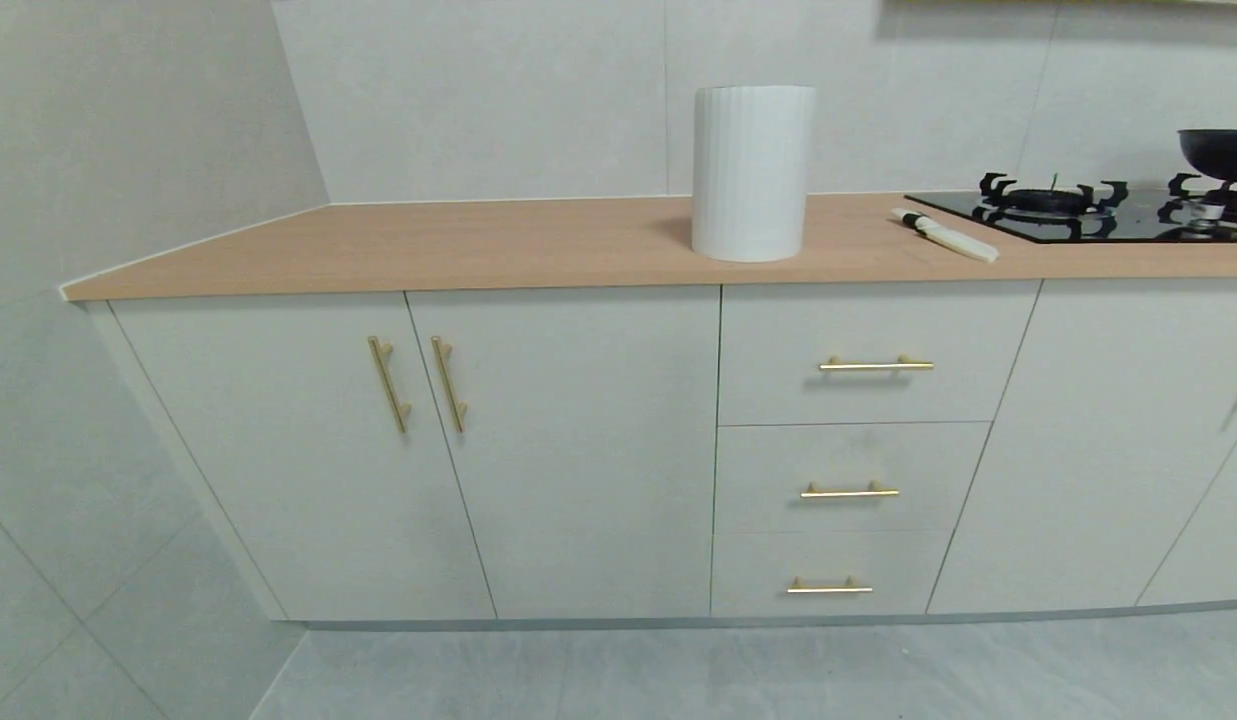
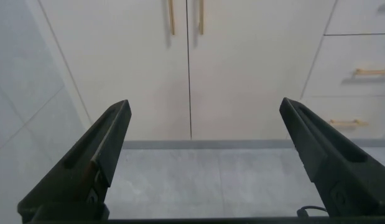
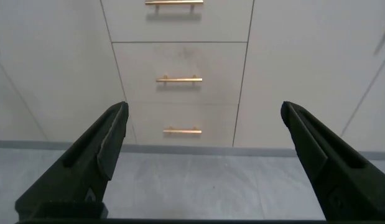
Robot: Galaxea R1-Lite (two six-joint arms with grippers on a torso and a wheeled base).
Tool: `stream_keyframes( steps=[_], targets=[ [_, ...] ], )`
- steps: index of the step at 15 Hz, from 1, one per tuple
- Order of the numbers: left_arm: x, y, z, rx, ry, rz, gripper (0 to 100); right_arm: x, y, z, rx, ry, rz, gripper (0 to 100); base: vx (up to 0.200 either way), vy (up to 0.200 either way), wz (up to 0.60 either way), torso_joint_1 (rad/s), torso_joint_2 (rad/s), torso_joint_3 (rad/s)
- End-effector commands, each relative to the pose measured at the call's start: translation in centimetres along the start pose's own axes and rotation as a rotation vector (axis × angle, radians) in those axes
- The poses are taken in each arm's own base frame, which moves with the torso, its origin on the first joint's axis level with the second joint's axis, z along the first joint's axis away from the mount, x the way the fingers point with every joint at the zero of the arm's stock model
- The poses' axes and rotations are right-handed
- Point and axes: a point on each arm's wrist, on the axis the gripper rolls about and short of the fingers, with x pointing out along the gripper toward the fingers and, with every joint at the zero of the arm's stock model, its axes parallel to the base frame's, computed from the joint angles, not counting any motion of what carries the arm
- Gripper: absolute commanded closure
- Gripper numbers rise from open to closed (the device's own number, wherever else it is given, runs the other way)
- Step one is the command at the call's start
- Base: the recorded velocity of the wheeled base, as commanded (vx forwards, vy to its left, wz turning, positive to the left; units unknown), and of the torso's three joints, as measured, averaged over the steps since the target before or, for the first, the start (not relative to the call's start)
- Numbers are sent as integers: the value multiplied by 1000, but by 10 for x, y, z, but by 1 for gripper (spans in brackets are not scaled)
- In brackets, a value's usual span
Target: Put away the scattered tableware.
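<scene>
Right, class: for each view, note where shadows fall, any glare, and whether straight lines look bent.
Head view: the white cylinder throws a soft shadow to its left on the countertop, the hob is glossy, and the cabinet doors' edges splay outward. Left wrist view: even light, the left hand dark against pale doors. Right wrist view: the right hand dark against the drawers.

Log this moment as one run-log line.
held: nothing | left pincer: open, facing cupboard doors | right pincer: open, facing drawers | utensil: on counter, between white canister and stove
</scene>
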Motion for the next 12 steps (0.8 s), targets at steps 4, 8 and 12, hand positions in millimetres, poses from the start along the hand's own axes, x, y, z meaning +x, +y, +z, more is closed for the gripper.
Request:
stream_keyframes(
  steps=[4, 8, 12],
  targets=[
    [0, 0, 0, 0, 0, 0, 0, 0, 0, 1, 2, 2, 1, 0, 200, 0, 0, 2, 0, 1],
    [0, 0, 0, 0, 1, 0, 0, 0, 0, 0, 2, 2, 1, 0, 200, 0, 0, 4, 1, 4],
    [0, 0, 0, 0, 0, -1, 0, 0, 0, 0, 2, 4, 1, 0, 200, 0, 0, 6, 2, -1]
  ],
)
